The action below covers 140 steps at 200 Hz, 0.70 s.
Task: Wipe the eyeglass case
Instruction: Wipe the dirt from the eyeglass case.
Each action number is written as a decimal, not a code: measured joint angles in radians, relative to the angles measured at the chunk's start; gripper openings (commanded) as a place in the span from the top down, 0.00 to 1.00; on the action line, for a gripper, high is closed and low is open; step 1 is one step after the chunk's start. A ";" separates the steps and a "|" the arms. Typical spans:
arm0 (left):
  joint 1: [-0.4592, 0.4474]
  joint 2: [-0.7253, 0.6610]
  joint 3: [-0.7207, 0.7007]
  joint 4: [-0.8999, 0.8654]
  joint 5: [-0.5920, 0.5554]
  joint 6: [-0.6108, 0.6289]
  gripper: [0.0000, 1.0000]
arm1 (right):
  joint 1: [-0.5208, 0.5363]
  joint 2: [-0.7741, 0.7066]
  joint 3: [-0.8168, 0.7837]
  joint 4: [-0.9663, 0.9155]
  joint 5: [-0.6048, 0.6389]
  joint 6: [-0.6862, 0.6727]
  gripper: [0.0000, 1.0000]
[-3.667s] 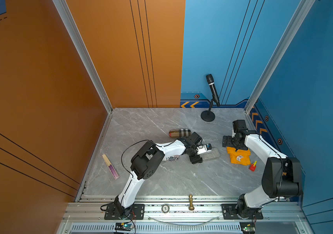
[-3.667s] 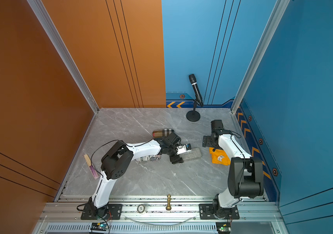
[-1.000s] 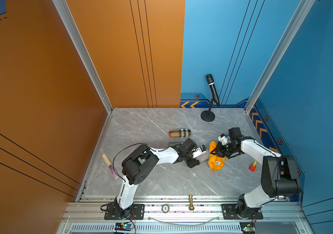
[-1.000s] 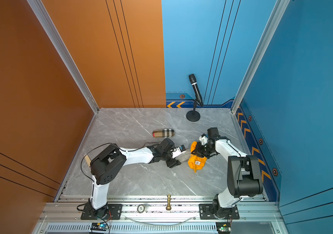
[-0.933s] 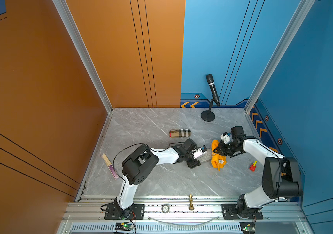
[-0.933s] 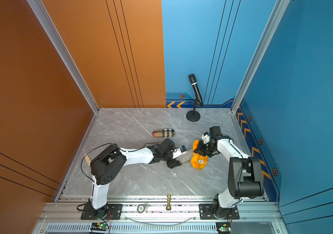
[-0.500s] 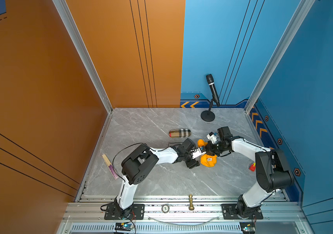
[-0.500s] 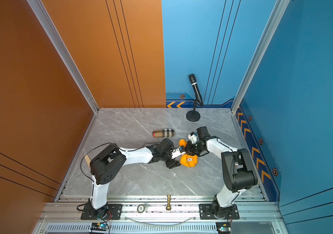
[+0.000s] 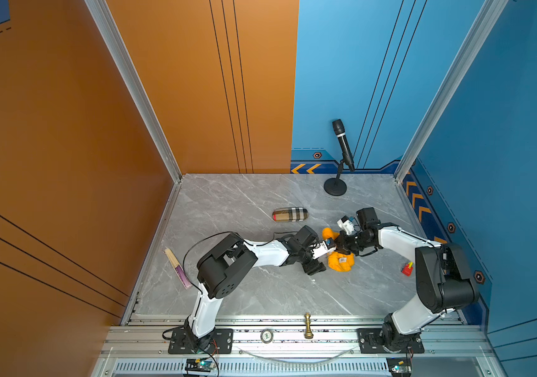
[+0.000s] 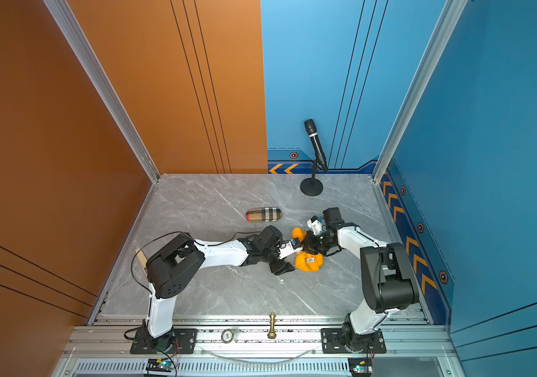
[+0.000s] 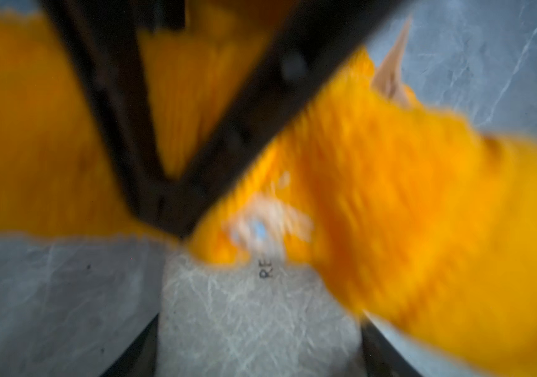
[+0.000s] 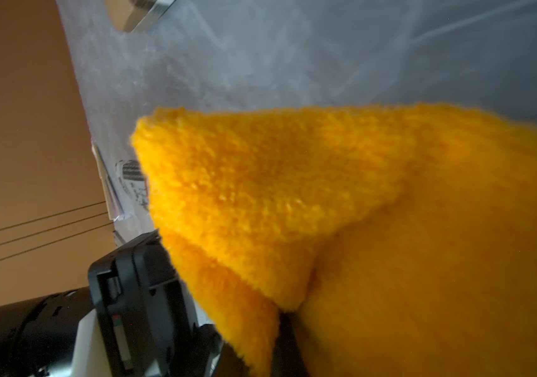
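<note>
1. My left pincer (image 9: 324,258) is narrowed on the grey eyeglass case (image 11: 254,313), one finger on either side of it, near the middle of the marble table (image 9: 244,202).
2. My right pincer (image 9: 339,245) is clamped tight on the orange cloth (image 9: 340,262), which drapes over most of the case.
3. The left wrist view is blurred. It shows the bare end of the case below the cloth, with the letters "RE" on it.
4. In both top views the cloth hides the case, and a plaid pouch (image 10: 263,214) lies apart, nearer the back wall.
</note>
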 measured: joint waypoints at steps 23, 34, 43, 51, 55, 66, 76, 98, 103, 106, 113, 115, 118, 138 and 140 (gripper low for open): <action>0.008 0.000 -0.010 0.026 0.005 -0.010 0.78 | -0.005 0.002 -0.060 0.121 -0.081 0.069 1.00; 0.009 0.000 -0.014 0.040 0.004 -0.015 0.78 | -0.033 0.002 -0.067 0.125 -0.108 0.074 1.00; 0.009 0.000 -0.018 0.047 0.004 -0.020 0.78 | -0.068 0.002 -0.064 0.103 -0.109 0.062 1.00; 0.008 0.000 -0.021 0.054 0.004 -0.023 0.78 | -0.101 0.002 -0.051 0.060 -0.102 0.039 1.00; 0.008 0.000 -0.023 0.058 0.004 -0.023 0.78 | -0.117 0.002 -0.044 0.043 -0.095 0.027 1.00; 0.009 0.000 -0.029 0.071 0.006 -0.028 0.78 | -0.151 0.001 -0.029 0.006 -0.077 0.000 1.00; 0.010 0.000 -0.032 0.080 0.007 -0.033 0.79 | -0.171 -0.001 -0.023 -0.017 -0.064 -0.019 1.00; 0.011 -0.001 -0.043 0.102 0.011 -0.045 0.79 | -0.162 -0.016 -0.023 -0.044 -0.037 -0.048 1.00; 0.011 -0.001 -0.044 0.103 0.011 -0.047 0.79 | -0.154 -0.020 -0.023 -0.046 -0.031 -0.051 1.00; 0.011 -0.001 -0.044 0.104 0.010 -0.048 0.79 | -0.145 -0.022 -0.024 -0.046 -0.027 -0.053 1.00; 0.011 -0.001 -0.044 0.105 0.010 -0.050 0.79 | -0.122 -0.027 -0.027 -0.046 -0.024 -0.053 1.00; 0.011 -0.001 -0.044 0.105 0.011 -0.050 0.79 | -0.117 -0.028 -0.028 -0.046 -0.023 -0.054 1.00; 0.011 -0.001 -0.044 0.106 0.011 -0.051 0.79 | -0.106 -0.030 -0.030 -0.045 -0.024 -0.053 1.00; 0.011 -0.001 -0.045 0.106 0.010 -0.054 0.79 | -0.006 -0.034 -0.057 0.012 -0.053 -0.014 1.00; 0.011 -0.001 -0.045 0.107 0.010 -0.055 0.79 | 0.002 -0.034 -0.060 0.018 -0.056 -0.009 1.00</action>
